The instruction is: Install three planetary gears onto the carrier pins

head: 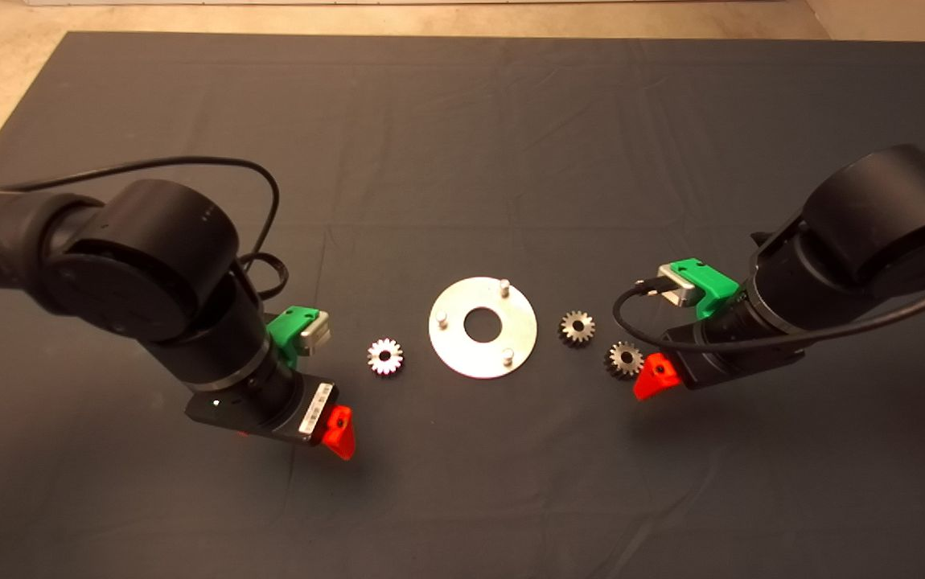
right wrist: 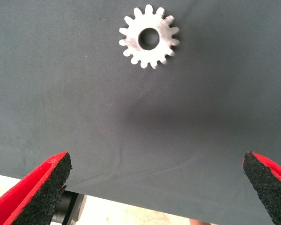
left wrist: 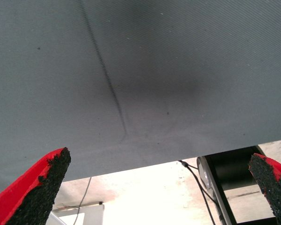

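Right gripper (right wrist: 154, 187) spread wide, gear (right wrist: 149, 36) just beyond, untouched.

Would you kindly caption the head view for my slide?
Three planetary gears lie loose on the mat beside the bare-pinned disc, left gripper and right gripper flanking.

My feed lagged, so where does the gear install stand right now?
Nothing is installed: all three carrier pins on the disc are bare. One planetary gear lies on the mat left of the disc, two right. Neither tool holds anything: the right tool is open nearest a gear; the left tool is open over bare mat.
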`<action>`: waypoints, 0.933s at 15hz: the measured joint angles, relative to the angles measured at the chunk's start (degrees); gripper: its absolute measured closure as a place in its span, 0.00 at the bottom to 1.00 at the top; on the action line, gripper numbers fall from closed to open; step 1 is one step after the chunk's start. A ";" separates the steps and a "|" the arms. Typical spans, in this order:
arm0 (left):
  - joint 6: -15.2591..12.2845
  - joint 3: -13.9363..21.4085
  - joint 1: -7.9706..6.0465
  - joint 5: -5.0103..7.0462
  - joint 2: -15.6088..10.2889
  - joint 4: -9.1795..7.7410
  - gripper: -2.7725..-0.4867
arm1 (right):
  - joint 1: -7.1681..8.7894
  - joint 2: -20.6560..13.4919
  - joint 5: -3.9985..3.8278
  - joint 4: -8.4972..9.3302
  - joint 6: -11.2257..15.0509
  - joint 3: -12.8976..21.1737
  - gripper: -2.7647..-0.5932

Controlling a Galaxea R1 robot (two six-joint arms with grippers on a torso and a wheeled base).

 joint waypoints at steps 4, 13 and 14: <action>-0.04 -2.02 0.04 -1.60 3.01 0.27 0.00 | -0.70 0.33 0.35 0.00 -0.78 -0.73 0.02; 5.18 -8.78 1.42 -2.15 2.99 3.02 0.00 | -1.62 0.33 0.07 -0.03 -2.08 -2.71 0.02; 6.09 -10.16 2.12 -2.16 2.99 3.09 0.00 | -1.62 0.35 0.10 -0.01 -2.79 -3.26 0.02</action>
